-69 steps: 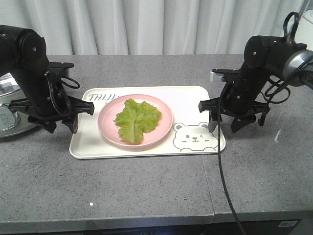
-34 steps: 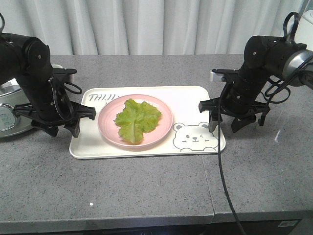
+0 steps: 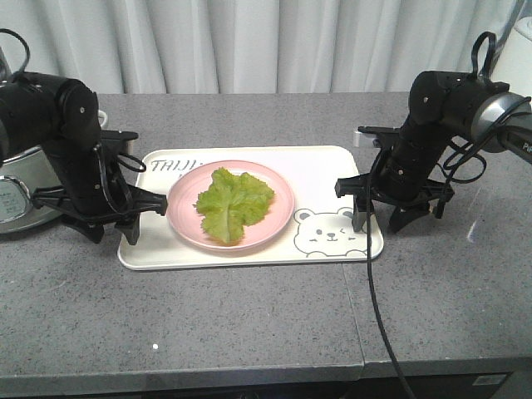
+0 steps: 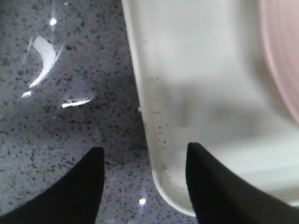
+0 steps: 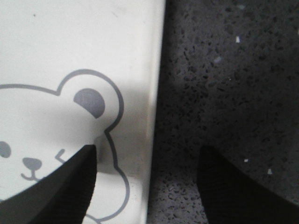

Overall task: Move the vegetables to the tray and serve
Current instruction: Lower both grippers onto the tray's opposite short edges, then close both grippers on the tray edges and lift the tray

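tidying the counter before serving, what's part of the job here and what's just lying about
Job: lettuce, pink plate, tray, left gripper and right gripper, both open astride the tray's edges.
Lying about: steel pot far left, white object far right.

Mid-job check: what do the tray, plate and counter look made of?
Tray: probably plastic, cream, smooth low-sheen, with a moulded rounded rim and printed bear. Plate: pink, glossy; melamine or glazed ceramic, cannot tell. Counter: grey speckled stone or composite, polished, with light glints.
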Available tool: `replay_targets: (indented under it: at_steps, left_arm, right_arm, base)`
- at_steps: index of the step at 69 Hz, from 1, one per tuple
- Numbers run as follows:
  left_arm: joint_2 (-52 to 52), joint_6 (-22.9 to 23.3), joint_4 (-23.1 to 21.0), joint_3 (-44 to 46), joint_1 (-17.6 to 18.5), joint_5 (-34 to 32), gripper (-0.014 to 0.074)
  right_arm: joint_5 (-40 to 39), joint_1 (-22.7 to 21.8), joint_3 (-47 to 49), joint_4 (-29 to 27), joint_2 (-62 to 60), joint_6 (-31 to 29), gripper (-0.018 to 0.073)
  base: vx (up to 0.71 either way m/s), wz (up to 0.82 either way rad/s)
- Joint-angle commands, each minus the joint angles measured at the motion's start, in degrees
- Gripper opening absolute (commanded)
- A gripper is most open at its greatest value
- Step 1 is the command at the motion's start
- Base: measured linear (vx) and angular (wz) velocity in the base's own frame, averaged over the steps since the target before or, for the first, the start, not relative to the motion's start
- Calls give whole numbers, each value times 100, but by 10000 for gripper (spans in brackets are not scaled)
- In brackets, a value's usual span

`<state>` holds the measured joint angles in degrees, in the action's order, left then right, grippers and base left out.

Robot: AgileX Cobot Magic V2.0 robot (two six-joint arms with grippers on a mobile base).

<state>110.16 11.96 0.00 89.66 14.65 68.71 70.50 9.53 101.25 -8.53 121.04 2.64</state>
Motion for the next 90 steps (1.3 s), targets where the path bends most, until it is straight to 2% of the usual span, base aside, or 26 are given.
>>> replay_targets:
  at_steps: [1, 21, 39, 49, 61, 72, 90]
  left_arm:
    - [-195, -20, -48, 114, -8, 5, 391]
    - [-41, -152, -372, -123, -8, -62, 363]
    - [-35, -152, -386, -465, -8, -259, 232]
    - [-35, -164, -487, -465, -8, -327, 120]
    - [-35, -182, -538, -465, -8, -381, -10]
    - [-35, -454, -789, -447, -8, -430, -8]
    - [-70, -466, -932, -447, -8, -479, -8]
  right_arm:
    - [301, -26, 126, -77, -250, -49, 453]
    - [334, -26, 126, -71, -250, -72, 453]
    - [334, -26, 126, -65, -250, -102, 432]
    - [334, -26, 126, -65, -250, -136, 345]
    - [334, -26, 126, -65, -250, -338, 159]
    - [339, -26, 126, -81, -250, -438, -16]
    - [285, -32, 131, -68, -358, -523, -6]
  base:
    - [0, 0]
    - [0, 0]
    - [0, 0]
    - [0, 0]
    - [0, 0]
    - [0, 0]
    - [0, 0]
